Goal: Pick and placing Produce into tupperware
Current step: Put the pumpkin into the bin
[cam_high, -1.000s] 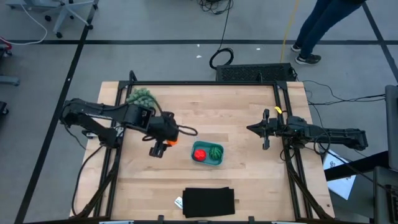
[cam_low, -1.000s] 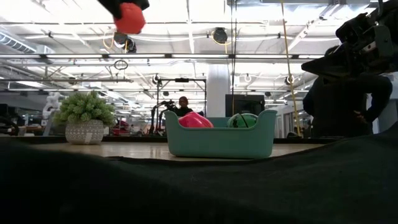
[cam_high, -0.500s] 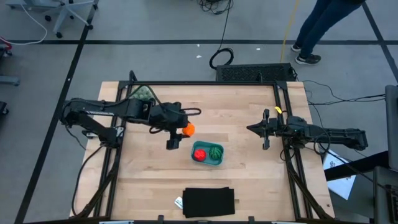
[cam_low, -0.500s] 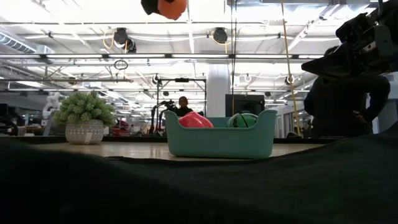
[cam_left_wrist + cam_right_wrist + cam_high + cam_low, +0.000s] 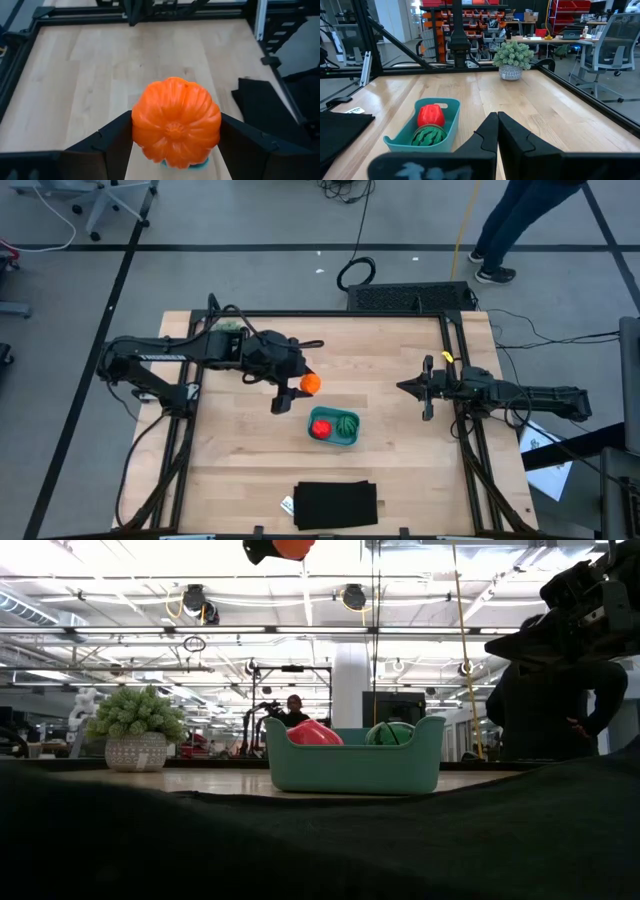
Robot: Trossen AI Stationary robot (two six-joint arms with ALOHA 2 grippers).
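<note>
Gripping orange ball (image 5: 175,122), left end effector (image 5: 296,387) nears teal tub (image 5: 200,163); right end effector (image 5: 496,131) clenched, empty.

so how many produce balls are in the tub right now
2: the red ball and the striped green ball lie side by side in the teal tub. The orange ball is outside, held by the left gripper above the table.

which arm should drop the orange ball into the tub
Left. Its end effector holds the orange ball, raised beside the teal tub. The right end effector is shut, empty and farther off.
</note>
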